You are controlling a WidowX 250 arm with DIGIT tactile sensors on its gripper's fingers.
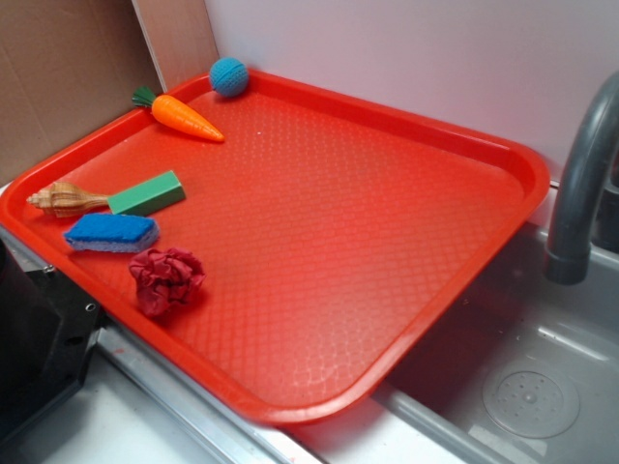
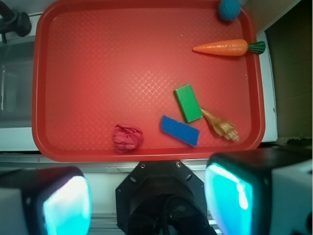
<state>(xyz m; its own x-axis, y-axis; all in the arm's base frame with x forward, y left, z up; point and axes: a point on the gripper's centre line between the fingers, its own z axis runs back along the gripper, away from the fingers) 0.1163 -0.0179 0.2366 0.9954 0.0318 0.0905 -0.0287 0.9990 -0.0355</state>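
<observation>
Clearly holding nothing: gripper (image 2: 146,198) spread wide, fingers (image 2: 66,205) at both lower corners of the wrist view, hovering just short of the red tray (image 2: 98,63). Nearest, at 12 o'clock from the gripper and just inside the near rim: crumpled red cloth (image 2: 128,138). At 1 o'clock, blue sponge (image 2: 180,130), green block (image 2: 188,103) just beyond, seashell (image 2: 222,127) beside both, possibly touching the block. Farther along 1 o'clock, carrot (image 2: 225,47) and blue ball (image 2: 229,9) by the far rim. At 10 o'clock, sink (image 1: 522,387) with grey tap (image 1: 580,174).

Gripper (image 2: 147,199) wide open, empty.
</observation>
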